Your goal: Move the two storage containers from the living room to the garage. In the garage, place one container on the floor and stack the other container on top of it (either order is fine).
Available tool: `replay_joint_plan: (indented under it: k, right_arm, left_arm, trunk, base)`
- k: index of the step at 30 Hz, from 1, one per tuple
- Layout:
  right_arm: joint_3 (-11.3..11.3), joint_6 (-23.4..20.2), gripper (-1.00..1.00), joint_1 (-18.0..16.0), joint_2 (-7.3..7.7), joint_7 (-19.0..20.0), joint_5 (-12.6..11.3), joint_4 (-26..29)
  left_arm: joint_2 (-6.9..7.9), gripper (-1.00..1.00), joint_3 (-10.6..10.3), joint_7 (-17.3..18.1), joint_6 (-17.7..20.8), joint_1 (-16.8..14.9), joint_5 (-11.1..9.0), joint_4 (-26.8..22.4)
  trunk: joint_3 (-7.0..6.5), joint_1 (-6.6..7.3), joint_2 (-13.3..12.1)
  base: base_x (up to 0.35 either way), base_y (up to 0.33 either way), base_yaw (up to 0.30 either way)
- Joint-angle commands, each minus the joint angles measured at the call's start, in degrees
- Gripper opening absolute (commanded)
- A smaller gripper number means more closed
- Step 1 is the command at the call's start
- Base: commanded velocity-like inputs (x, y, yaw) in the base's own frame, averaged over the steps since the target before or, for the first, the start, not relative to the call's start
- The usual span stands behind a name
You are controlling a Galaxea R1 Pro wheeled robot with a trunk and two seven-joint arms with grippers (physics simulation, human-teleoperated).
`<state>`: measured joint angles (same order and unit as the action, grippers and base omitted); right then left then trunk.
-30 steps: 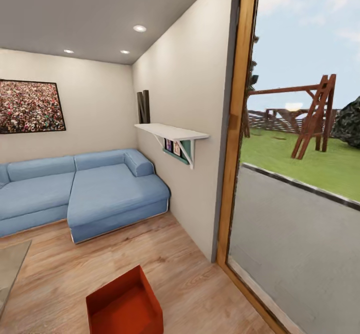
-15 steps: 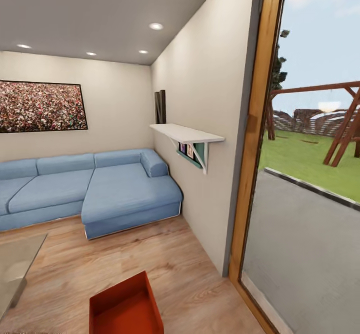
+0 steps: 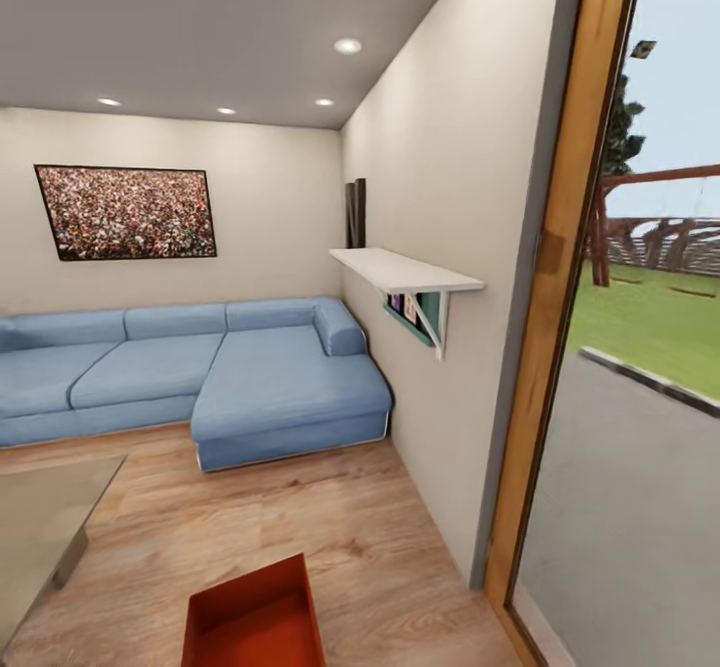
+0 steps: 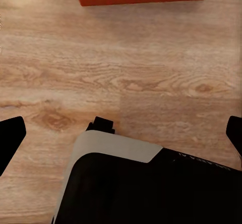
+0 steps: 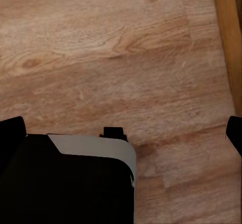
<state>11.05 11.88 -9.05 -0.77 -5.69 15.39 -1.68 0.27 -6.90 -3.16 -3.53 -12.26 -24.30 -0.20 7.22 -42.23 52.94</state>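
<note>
Swinging leftward, the head camera now shows more blue sectional sofa [image 3: 200,372]. One red-orange open-topped storage container [image 3: 255,617] sits at 6 o'clock on the light wood plank floor [image 3: 300,517]. Both end effectors, left [image 4: 121,133] and right [image 5: 121,133], are spread wide, empty.

A blue sectional sofa [image 3: 200,377] fills the corner of the room, against beige walls [image 3: 440,197]. Above the sofa hangs a dark-framed speckled picture [image 3: 127,213]. A white shelf [image 3: 405,271] juts from the wall beside the sofa's chaise end. Light wood plank flooring [image 3: 300,517] lies before the sofa; past the shelf stands a wood-framed glass door [image 3: 560,327]. Recessed ceiling lights [image 3: 347,45] glow overhead.
</note>
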Motion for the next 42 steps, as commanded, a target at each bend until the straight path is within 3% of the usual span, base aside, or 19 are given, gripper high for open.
replay_joint_plan:
  k: [1,42]
  right_arm:
    - [0.5,0.3,1.0,-0.1,0.0,-0.3,0.6,-0.2]
    - [0.5,0.3,1.0,-0.1,-0.02,-0.3,0.6,-0.2]
  left_arm:
    - [-0.01,1.0,-0.5,-0.2,-0.1,0.0,-0.4,0.0]
    - [0.02,1.0,-0.4,-0.2,-0.2,0.0,-0.6,0.0]
  trunk:
    - [0.08,-0.03,0.1]
    - [0.08,-0.03,0.1]
  base:
    - [0.132,-0.088,0.266]
    - [0.006,-0.004,0.266]
